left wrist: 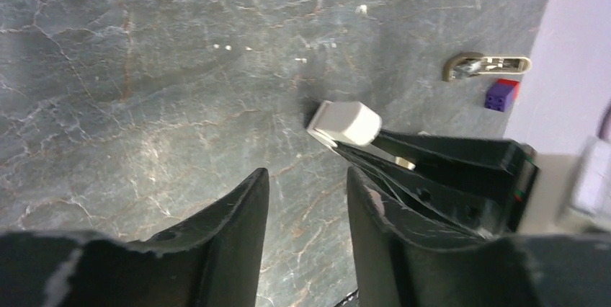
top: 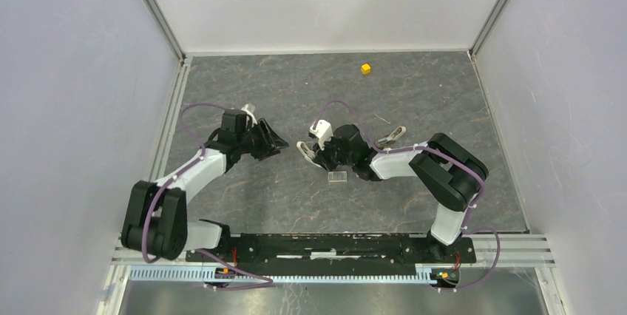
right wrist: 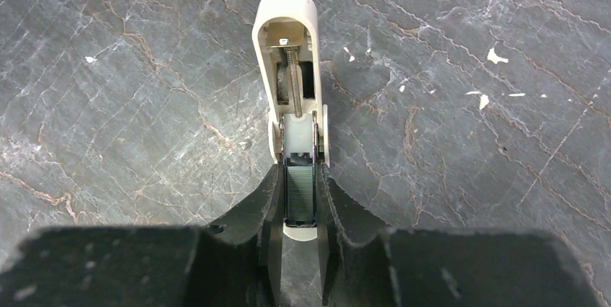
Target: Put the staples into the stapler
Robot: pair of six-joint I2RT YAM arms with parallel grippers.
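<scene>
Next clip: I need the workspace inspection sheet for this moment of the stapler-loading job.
Surface: dark veined table top, with scattered pale specks.
Job's things: the stapler is hinged open in the right gripper; the staples lie flat on the table, close to that gripper.
Clutter: yellow cube far back; beige stapler-like piece; purple-and-red block.
Grippers: right shut on the stapler; left gripper open, empty, facing the stapler's tip.
Cables: purple cables run along both arms, no snag seen.
Surroundings: pale walls on three sides.
</scene>
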